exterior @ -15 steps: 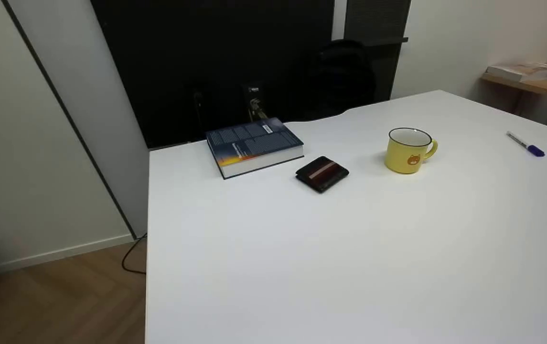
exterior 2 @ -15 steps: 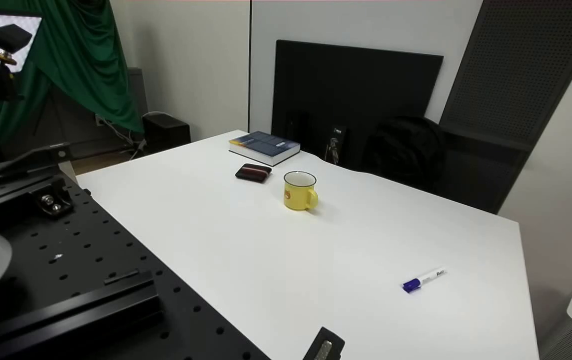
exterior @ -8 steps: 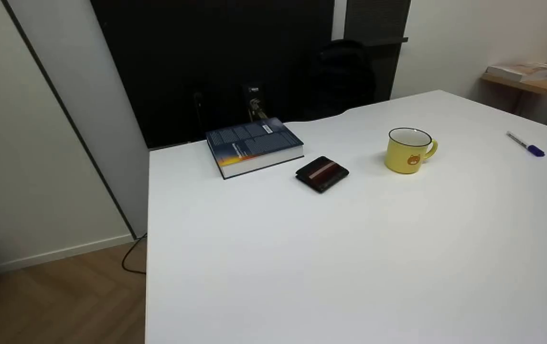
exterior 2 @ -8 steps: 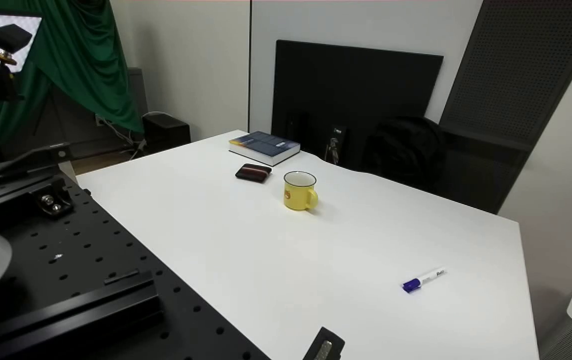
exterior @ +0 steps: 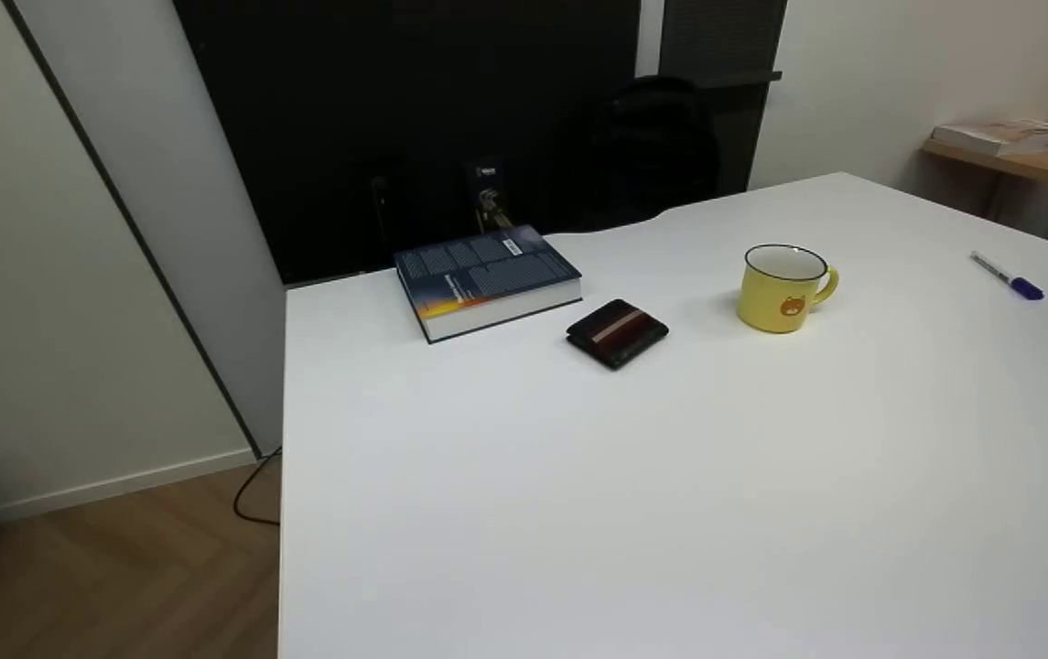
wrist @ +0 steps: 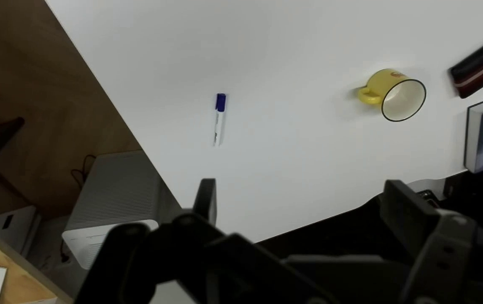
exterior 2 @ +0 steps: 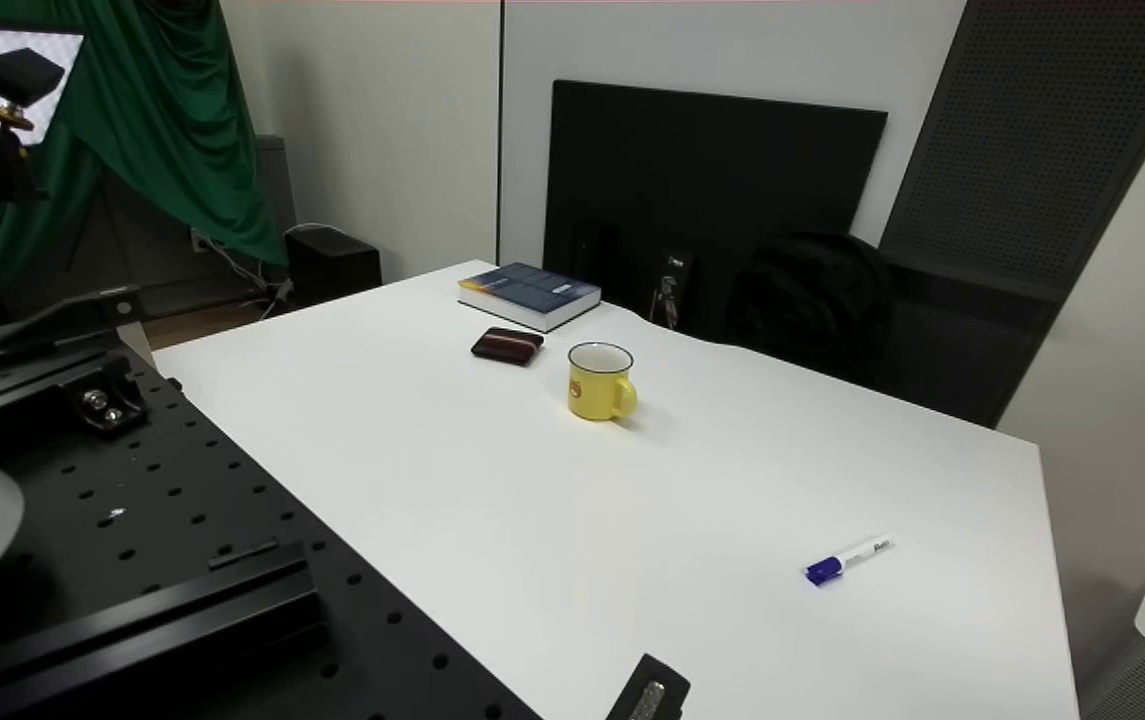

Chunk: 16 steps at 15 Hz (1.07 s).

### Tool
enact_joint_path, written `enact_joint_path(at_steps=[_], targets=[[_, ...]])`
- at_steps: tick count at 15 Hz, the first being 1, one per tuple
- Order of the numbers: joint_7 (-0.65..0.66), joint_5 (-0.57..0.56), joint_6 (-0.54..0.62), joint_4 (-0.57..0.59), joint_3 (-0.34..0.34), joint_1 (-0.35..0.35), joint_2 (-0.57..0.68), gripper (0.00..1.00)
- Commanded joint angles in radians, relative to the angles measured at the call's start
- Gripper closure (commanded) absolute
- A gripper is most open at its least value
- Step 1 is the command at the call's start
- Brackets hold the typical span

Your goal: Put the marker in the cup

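Observation:
The marker point(exterior: 1007, 275) lies flat on the white table, with a white body and a blue cap. It also shows in an exterior view point(exterior 2: 848, 560) and in the wrist view point(wrist: 219, 119). The yellow cup point(exterior: 769, 297) stands upright, apart from the marker, with a dark rim and its handle on the marker's side. It also shows in an exterior view point(exterior 2: 592, 392) and in the wrist view point(wrist: 378, 86). My gripper point(wrist: 300, 182) is wide open in the wrist view, with nothing between its fingers. It is above the table, touching neither thing. Neither exterior view shows the gripper.
A dark striped wallet point(exterior: 617, 334) lies beside the cup, and a thick blue book point(exterior: 487, 284) lies beyond it. A black perforated mounting plate point(exterior 2: 202, 500) borders the table. A grey-white appliance point(wrist: 112, 202) stands on the floor past the table's edge.

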Motion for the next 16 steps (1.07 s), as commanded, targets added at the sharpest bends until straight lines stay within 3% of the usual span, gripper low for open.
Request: enact_joint_path(at_steps=[1, 9, 16], targets=[[-0.012, 0.07, 0.062, 0.097, -0.014, 0.018, 0.176, 0.0], [-0.026, 0.193, 0.143, 0.23, 0.027, -0.038, 0.471, 0.0], [0.001, 0.194, 0.14, 0.315, 0.09, -0.126, 0.616, 0.0]])
